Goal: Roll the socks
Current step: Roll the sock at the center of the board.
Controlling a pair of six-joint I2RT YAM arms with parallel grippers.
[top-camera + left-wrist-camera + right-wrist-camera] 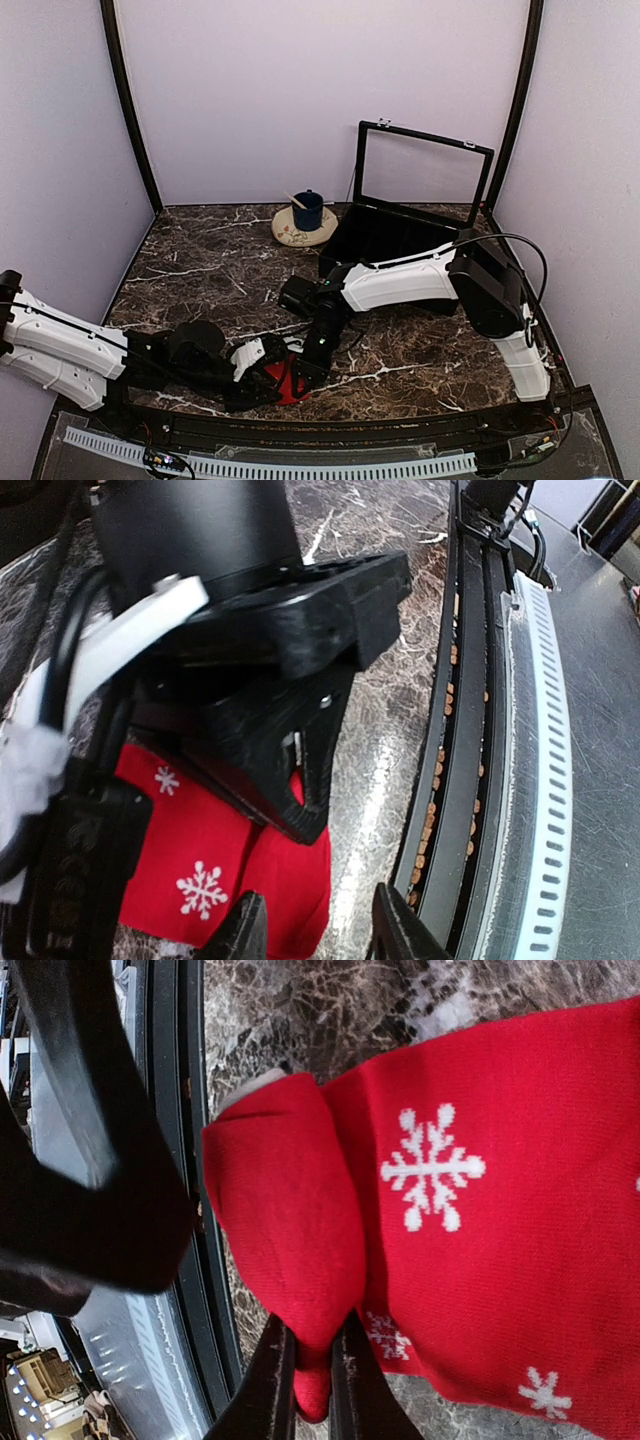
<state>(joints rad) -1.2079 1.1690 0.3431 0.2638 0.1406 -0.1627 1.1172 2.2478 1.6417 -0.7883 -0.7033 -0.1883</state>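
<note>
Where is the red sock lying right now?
In the top view the red sock lies at the near edge of the table, left of centre; the right claw pinches its folded end.

- Left arm (60,345) — stretched low along the near edge; left end effector (315,930) with jaws apart.
- Right arm (400,283) — elbow folded, wrist angled down; right end effector (312,1385) pinched on the red sock (480,1260).

Tabletop (200,270), left and middle: bare marble, free passage for me. Far edge: blue mug (308,210) on saucer (296,236), open black case (380,242) just beside. Near rail (462,730): tight; my right gripper (312,1360), pinching the red sock (450,1210), stands close before my left gripper (320,912).
</note>
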